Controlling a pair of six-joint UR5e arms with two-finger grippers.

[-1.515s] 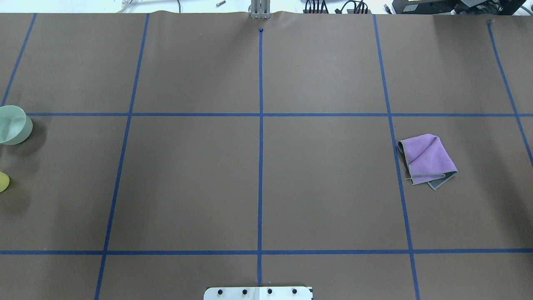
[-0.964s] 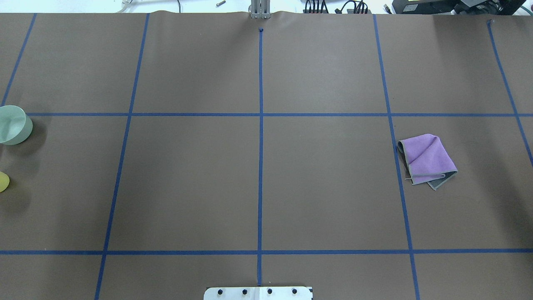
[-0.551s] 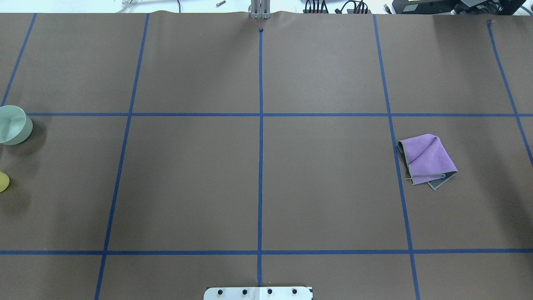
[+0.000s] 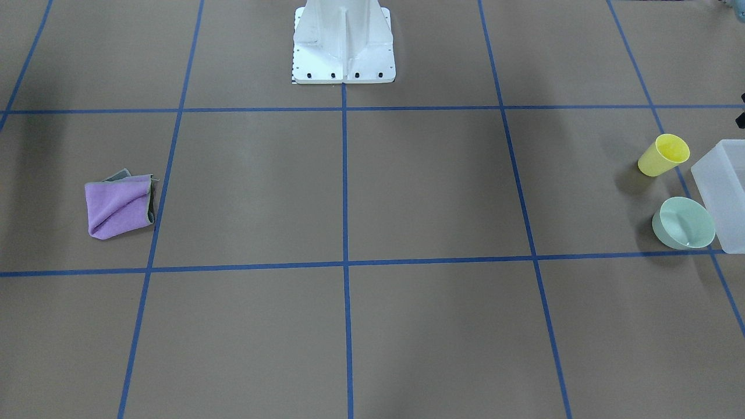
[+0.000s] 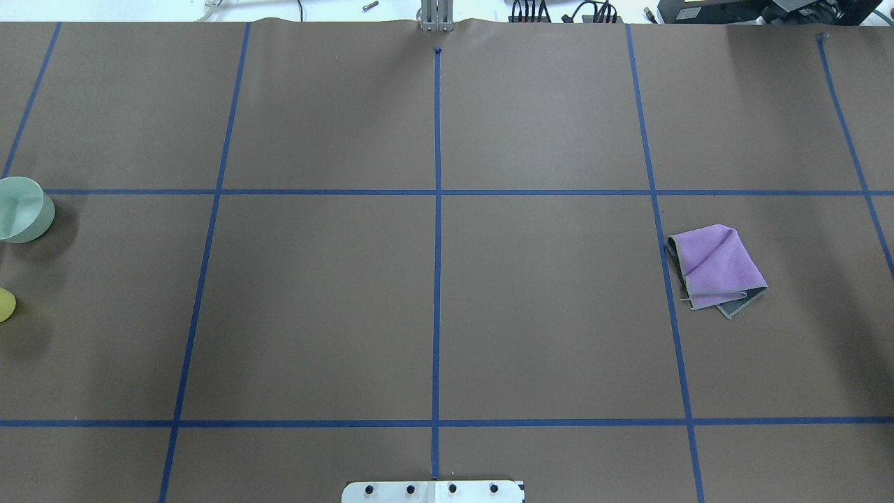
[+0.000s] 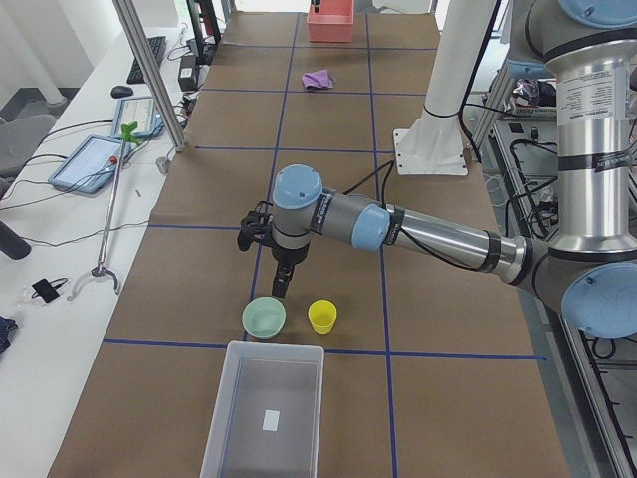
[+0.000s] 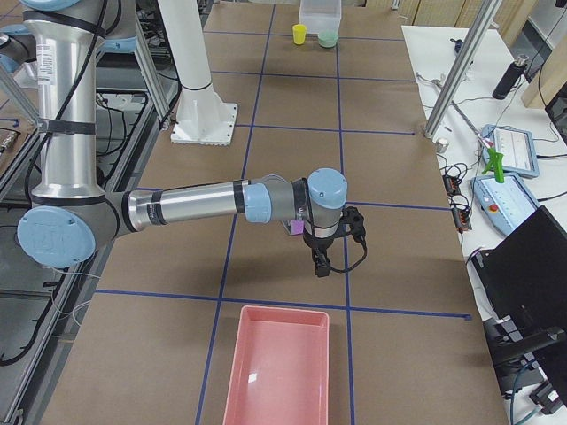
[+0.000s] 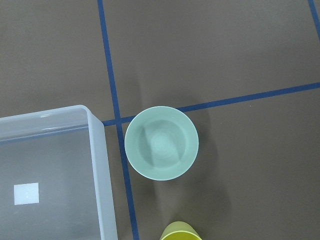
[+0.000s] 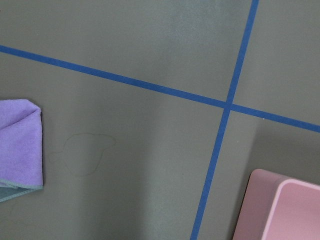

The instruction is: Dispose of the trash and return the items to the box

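The yellow cup [image 4: 664, 154] and the mint-green bowl [image 4: 684, 223] stand upright on the table beside the frosted white box [image 4: 724, 192], outside it. The left wrist view looks straight down on the bowl [image 8: 161, 143], with the box [image 8: 50, 175] to its left and the cup's rim [image 8: 180, 232] at the bottom edge. In the exterior left view my left gripper [image 6: 283, 289] hangs just above the bowl [image 6: 264, 318]; I cannot tell whether it is open or shut. My right gripper [image 7: 319, 266] hangs low near the purple cloth; its state I cannot tell.
A folded purple cloth [image 5: 716, 269] lies on the robot's right side of the table. A pink tray [image 7: 279, 367] stands at that end, its corner in the right wrist view [image 9: 285, 210]. The white robot pedestal [image 4: 343, 41] stands at the middle near edge.
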